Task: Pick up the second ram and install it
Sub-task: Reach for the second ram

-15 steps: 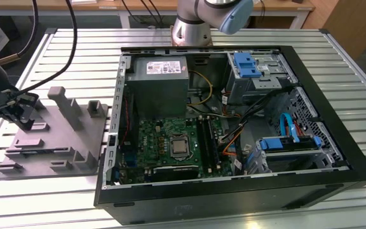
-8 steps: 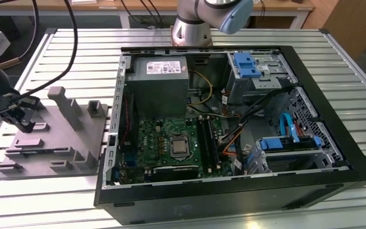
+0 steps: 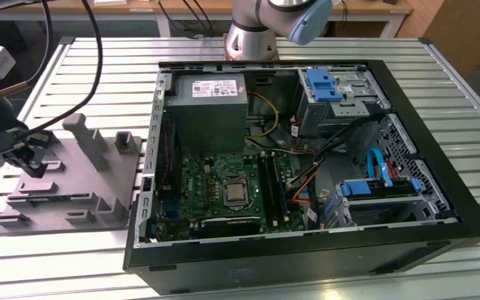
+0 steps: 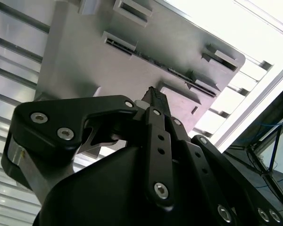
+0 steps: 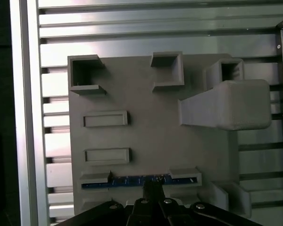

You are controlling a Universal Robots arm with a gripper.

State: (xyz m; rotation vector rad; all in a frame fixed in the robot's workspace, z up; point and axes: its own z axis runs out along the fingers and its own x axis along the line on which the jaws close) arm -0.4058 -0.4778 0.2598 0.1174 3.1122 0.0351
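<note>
The second ram (image 5: 140,180) is a thin dark stick with a blue edge. It stands on edge in a slot of the grey plastic tray (image 5: 146,99), near the tray's front edge in the exterior view (image 3: 52,198). In the second wrist view the ram (image 4: 151,63) shows as a dark strip between two raised blocks. My gripper (image 3: 32,164) hangs over the tray at the exterior view's left. Its black fingertips (image 5: 152,189) are pressed together just above and beside the ram, with nothing between them. Its tip (image 4: 155,95) points at the tray surface close to the stick.
An open computer case (image 3: 440,206) lies at the exterior view's right, with the green motherboard (image 3: 215,181), its long memory slots (image 3: 274,184), a power supply (image 3: 210,109) and blue drive brackets. The tray carries tall raised blocks (image 3: 85,137). Everything rests on a slatted aluminium table (image 3: 440,69).
</note>
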